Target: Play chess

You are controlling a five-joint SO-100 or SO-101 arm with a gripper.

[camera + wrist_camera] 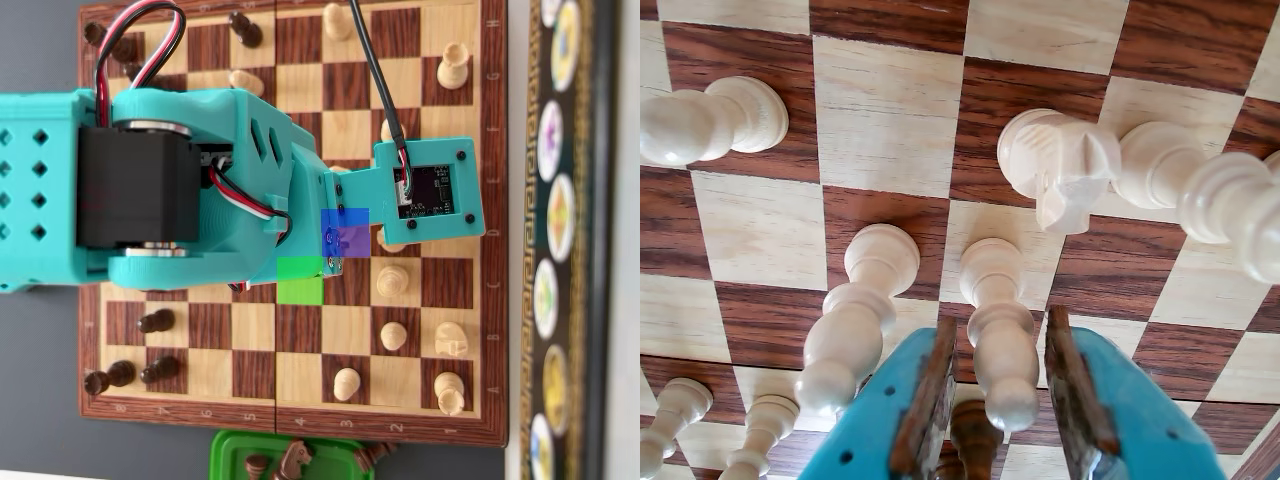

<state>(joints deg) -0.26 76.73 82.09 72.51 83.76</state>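
One white bishop (1002, 335) stands between the parted fingers of the gripper (998, 400), near mid-board (300, 345). Light, rigid, smooth turned wood; I'd pinch its narrow neck, under the round head.

Overhead view: 1 chessboard (490, 200). At least 10 light pieces (392, 280) showing, mostly on the right half; the arm hides more squares. 7 dark pieces (155, 321) on the left side: 3 far, 4 near. 1 green tub (228, 452) off the near edge, about 3 dark pieces in it. 1 blue square (345, 222) and 1 green square (300, 282) highlighted. Wrist view: 8 light pieces, 1 dark.
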